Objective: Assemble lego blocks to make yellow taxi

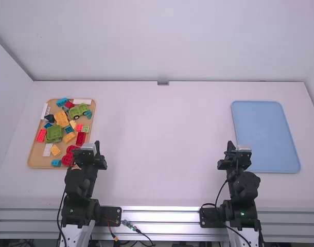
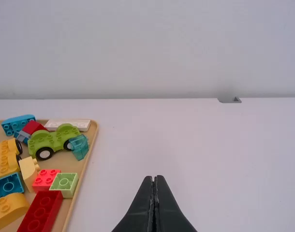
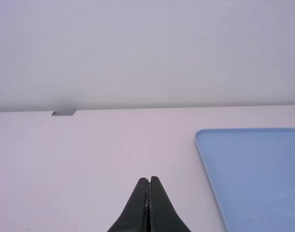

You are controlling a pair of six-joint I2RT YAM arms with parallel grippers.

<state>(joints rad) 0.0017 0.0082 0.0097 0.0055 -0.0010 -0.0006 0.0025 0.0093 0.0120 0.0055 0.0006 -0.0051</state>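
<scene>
Left of the blue tray (image 1: pixel 265 136), both grippers, left (image 2: pixel 154 178) and right (image 3: pixel 149 179), have closed, bare fingers. Best grip the yellow wheeled base (image 2: pixel 3 157) squarely, clearing neighbouring blocks.

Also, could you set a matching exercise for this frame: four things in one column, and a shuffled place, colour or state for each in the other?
Things:
1. wooden tray
2. blocky green car
3. left hand
4. its counterpart, the other tray

Descriptions:
A. shut
B. plain light blue
C. under the mixed toy blocks
D. right by a see-through teal block

Pairs: 1-C, 2-D, 3-A, 4-B
</scene>
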